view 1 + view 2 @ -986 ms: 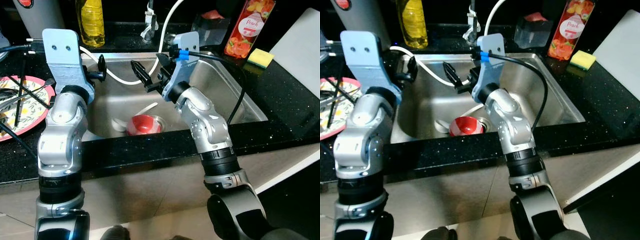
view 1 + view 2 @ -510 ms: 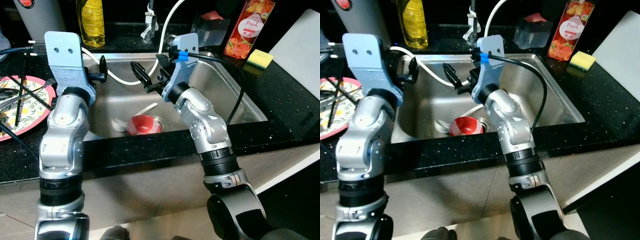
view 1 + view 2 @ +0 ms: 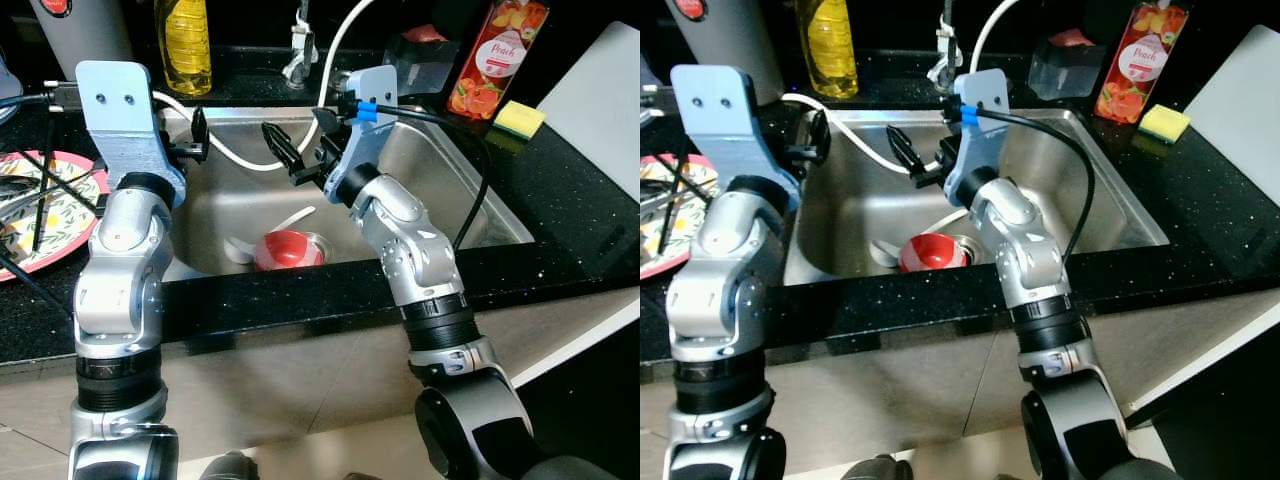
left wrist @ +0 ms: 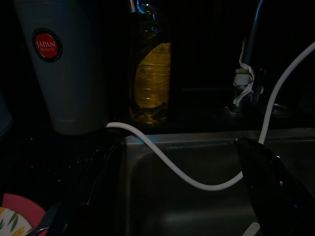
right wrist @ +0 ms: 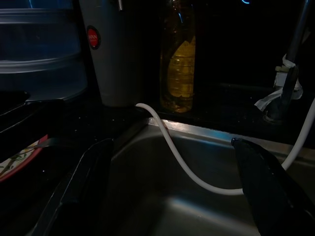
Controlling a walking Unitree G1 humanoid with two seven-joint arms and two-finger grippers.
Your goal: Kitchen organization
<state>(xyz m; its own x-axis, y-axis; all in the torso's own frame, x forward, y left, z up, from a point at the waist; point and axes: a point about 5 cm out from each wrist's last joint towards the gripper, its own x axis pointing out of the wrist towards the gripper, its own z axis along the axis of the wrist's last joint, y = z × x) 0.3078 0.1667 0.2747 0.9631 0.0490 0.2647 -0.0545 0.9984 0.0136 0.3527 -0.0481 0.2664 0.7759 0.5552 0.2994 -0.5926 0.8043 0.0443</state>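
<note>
Right gripper (image 3: 292, 152), fingers spread and holding nothing, hovers above the sink (image 3: 480, 190), with the red bowl (image 3: 290, 248) and white spoon (image 3: 240, 247) lying on the basin floor directly below and toward the robot, nearer than the empty, open left gripper (image 3: 198, 138).

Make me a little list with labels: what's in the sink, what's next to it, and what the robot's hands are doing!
In sink: red round bowl, white spoon, white hose draped across.
Sink: steel basin in black counter.
Behind sink: yellow oil bottle, peach-label red bottle.
Left of sink: pink floral plate with black chopsticks.
Right: yellow sponge.
Left tool: at the sink's left edge.
Right tool: open, empty, above the sink.
</note>
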